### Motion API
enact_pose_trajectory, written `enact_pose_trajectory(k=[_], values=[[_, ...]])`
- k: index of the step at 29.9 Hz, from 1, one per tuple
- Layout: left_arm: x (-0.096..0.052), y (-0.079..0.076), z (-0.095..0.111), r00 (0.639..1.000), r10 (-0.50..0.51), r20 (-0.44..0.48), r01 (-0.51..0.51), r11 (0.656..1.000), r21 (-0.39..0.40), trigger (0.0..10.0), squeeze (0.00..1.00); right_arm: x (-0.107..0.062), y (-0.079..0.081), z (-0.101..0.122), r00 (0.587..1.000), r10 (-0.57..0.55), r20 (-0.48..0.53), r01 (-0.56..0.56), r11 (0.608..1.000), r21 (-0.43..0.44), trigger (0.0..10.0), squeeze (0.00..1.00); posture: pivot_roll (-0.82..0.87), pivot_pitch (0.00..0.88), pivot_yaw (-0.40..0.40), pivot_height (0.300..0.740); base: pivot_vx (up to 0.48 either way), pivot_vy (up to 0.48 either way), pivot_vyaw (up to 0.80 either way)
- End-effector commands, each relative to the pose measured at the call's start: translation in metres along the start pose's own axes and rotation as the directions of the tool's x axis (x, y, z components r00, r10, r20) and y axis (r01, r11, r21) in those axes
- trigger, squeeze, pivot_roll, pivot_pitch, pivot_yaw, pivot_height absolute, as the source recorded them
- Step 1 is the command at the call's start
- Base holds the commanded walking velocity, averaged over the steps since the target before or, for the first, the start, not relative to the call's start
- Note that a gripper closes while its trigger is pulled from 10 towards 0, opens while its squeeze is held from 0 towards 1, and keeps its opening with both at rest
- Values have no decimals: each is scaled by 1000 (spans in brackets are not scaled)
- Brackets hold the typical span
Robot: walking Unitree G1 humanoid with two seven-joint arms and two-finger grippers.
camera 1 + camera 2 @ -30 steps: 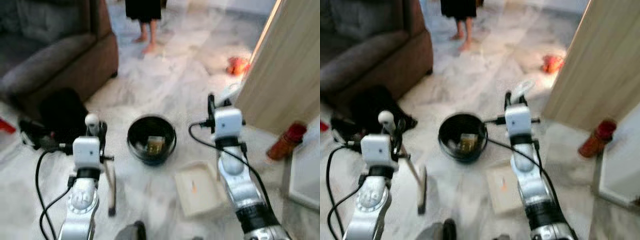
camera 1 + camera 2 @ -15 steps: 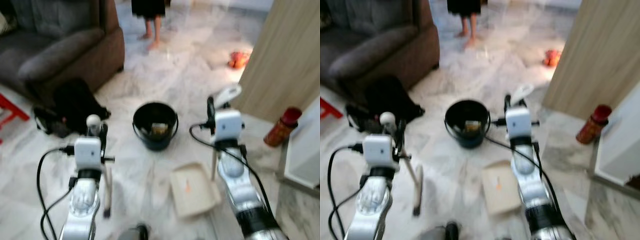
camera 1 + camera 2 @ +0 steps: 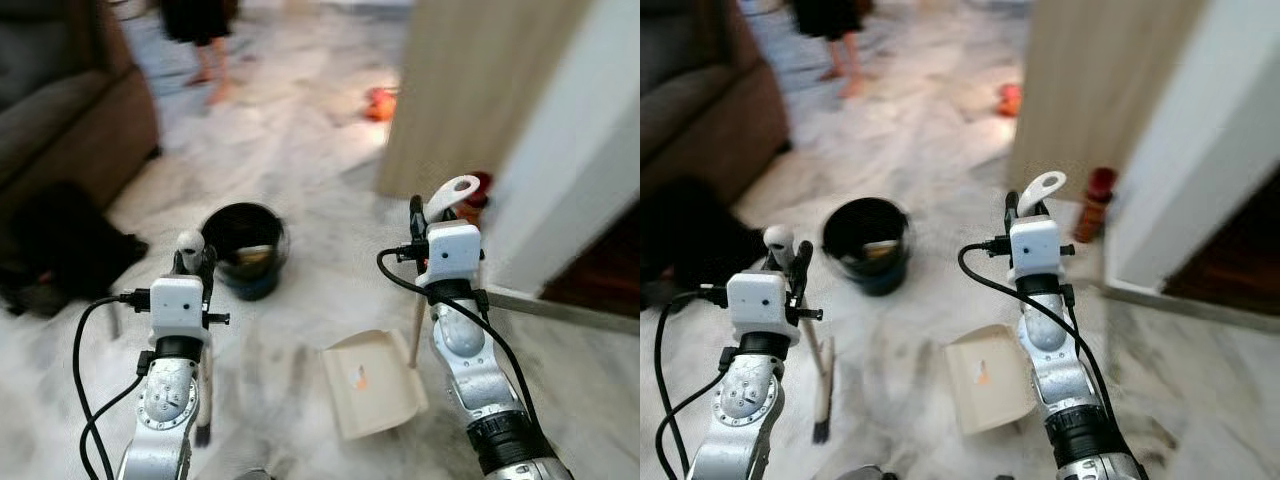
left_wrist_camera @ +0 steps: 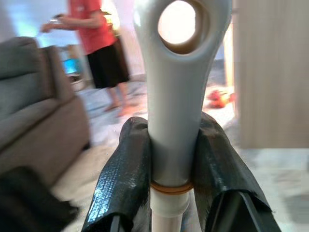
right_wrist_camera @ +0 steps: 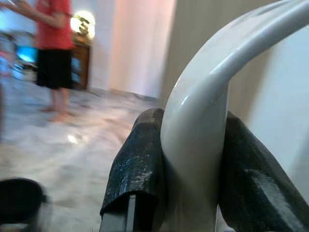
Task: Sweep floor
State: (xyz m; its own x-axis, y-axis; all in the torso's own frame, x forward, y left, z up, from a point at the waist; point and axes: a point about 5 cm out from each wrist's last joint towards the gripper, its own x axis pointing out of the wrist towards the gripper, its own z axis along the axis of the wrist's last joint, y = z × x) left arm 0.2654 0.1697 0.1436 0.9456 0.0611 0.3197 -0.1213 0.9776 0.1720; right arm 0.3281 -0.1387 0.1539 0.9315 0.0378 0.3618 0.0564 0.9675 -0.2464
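Compared with half a second ago, the head camera has swung to the robot's right: the sofa has slid toward the left edge of view and a white wall now fills the right side, while both arms hold the same tools as before.

Nearest the robot, the left gripper [image 4: 175, 159] is pressed together around the pale handle of a broom [image 3: 823, 385], whose bristle end rests on the marble floor [image 3: 330, 180] just ahead of the robot's left side. The right gripper [image 5: 193, 159] is clamped on the curved white handle of a dustpan [image 3: 372, 384], whose cream tray lies flat on the floor between the arms, with a small orange scrap on it.

Both tools look like light, rigid plastic with smooth, glossy handles, so they may twist or slip in a loose grip; holding them high near the handle tops, as now, gives reach but less control of the far ends.

Beyond the broom stands a black bucket [image 3: 244, 248] with rubbish inside. Farther off are a dark sofa [image 3: 70, 120] at left, a red bottle [image 3: 1098, 200] by a wooden panel [image 3: 460, 90], and a person [image 4: 99, 53] standing barefoot.
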Motion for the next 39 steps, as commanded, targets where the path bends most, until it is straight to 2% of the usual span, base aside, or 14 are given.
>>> enact_pose_trajectory(k=[1, 12, 19, 24, 30, 39], values=[[0, 3, 6, 999, 12, 37, -12, 1000, 5, 10000, 0, 4, 2, 8, 999, 4, 34, -4, 1000, 1, 10000, 0, 105, 150, 19, 740, 0, 0, -800], [2, 3, 6, 999, 10, 33, -11, 1000, 29, 10000, 0, 4, 3, 7, 1000, 6, 28, -6, 1000, -2, 10000, 0, 104, 147, 19, 740, 0, 0, -800], [2, 3, 5, 999, 10, 31, -11, 999, 31, 10000, 0, 4, 3, 7, 1000, 6, 25, -6, 1000, -4, 10000, 0, 102, 135, 20, 740, 0, -370, -800], [1, 3, 4, 1000, 4, 30, -5, 999, 37, 10000, 0, 4, 4, 7, 1000, 7, 26, -7, 1000, -3, 10000, 0, 103, 127, 21, 740, 0, 0, -800], [2, 3, 5, 999, 7, 32, -8, 999, 37, 10000, 0, 4, 4, 7, 1000, 9, 27, -9, 1000, -1, 10000, 0, 105, 124, 20, 740, 0, -378, -800], [2, 3, 4, 999, 12, 31, -14, 999, 35, 10000, 0, 5, 4, 7, 1000, 8, 27, -8, 1000, -5, 10000, 0, 103, 130, 20, 740, 0, -97, -800]])
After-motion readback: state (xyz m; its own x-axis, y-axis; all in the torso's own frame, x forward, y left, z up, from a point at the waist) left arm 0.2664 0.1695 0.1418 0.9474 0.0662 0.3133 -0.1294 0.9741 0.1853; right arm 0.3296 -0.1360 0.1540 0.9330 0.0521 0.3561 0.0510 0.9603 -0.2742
